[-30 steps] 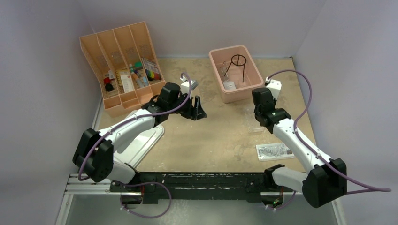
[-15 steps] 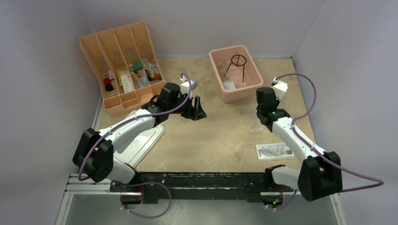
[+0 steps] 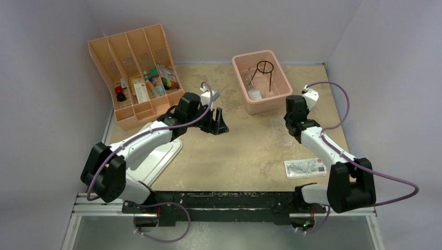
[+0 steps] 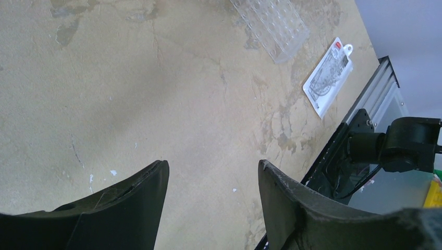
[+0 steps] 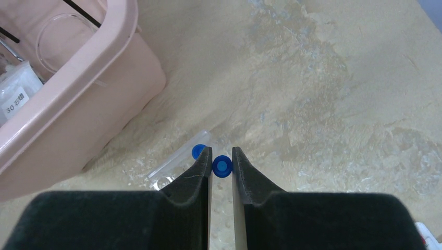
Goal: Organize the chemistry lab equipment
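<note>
Clear packet (image 3: 305, 167): lies flat on the worktop (image 3: 234, 156), toward the near right corner, apart from all other items.
Right gripper (image 5: 221, 151): points down at the right half of the worktop, just in front of the pink tub's near wall; jaws closed to a narrow gap on the blue bulb.
Blue bulb (image 5: 221, 166): seen end-on as a small round disc clamped between the two fingertips.
Blue-tipped dropper (image 5: 199, 151): clear tube standing upright in the clear rack, blue end just beside the right gripper's left finger, between that finger and the tub.
Clear well rack (image 4: 276, 23): flat on the worktop, farther from the near edge than the packet.
Left gripper (image 3: 221, 126): hangs over the middle of the worktop, jaws spread wide, nothing between them.
Pink tub (image 3: 267, 105): at the far edge, right of centre.
Black wire ring tripod (image 3: 266, 70): stands upright inside the tub.
Clear glass flask (image 5: 58, 32): inside the tub; only its round rim shows.
Orange divided tray (image 3: 136, 119): far left corner, tilted back.
Small loose items (image 3: 146, 86): sorted in the tray's compartments.
</note>
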Available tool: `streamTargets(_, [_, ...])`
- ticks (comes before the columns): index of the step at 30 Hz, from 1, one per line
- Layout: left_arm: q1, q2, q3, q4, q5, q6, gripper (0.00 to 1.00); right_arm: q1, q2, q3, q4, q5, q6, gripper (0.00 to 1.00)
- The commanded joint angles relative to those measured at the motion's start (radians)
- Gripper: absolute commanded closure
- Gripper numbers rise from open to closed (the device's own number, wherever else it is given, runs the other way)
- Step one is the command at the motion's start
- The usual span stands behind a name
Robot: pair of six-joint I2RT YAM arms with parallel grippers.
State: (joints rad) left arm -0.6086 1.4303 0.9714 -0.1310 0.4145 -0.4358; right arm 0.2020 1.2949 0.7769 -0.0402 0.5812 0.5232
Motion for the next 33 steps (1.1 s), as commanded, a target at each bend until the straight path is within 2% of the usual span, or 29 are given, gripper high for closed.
streamTargets(1, [0.004, -0.008, 0.02, 0.018, 0.009, -0.009, 0.37, -0.01, 0.011, -0.005, 0.083, -0.027, 0.003, 0.85])
streamTargets(14, [0.004, -0.005, 0.026, 0.017, 0.0, -0.007, 0.37, -0.012, 0.037, 0.0, 0.07, -0.028, -0.005, 0.84])
streamTargets(28, [0.003, -0.001, 0.015, 0.019, 0.004, -0.002, 0.37, -0.012, 0.044, 0.046, -0.048, -0.008, 0.0, 0.84])
streamTargets(33, [0.004, 0.002, 0.011, 0.022, 0.006, -0.002, 0.37, -0.011, 0.061, 0.044, -0.028, -0.031, -0.012, 0.83])
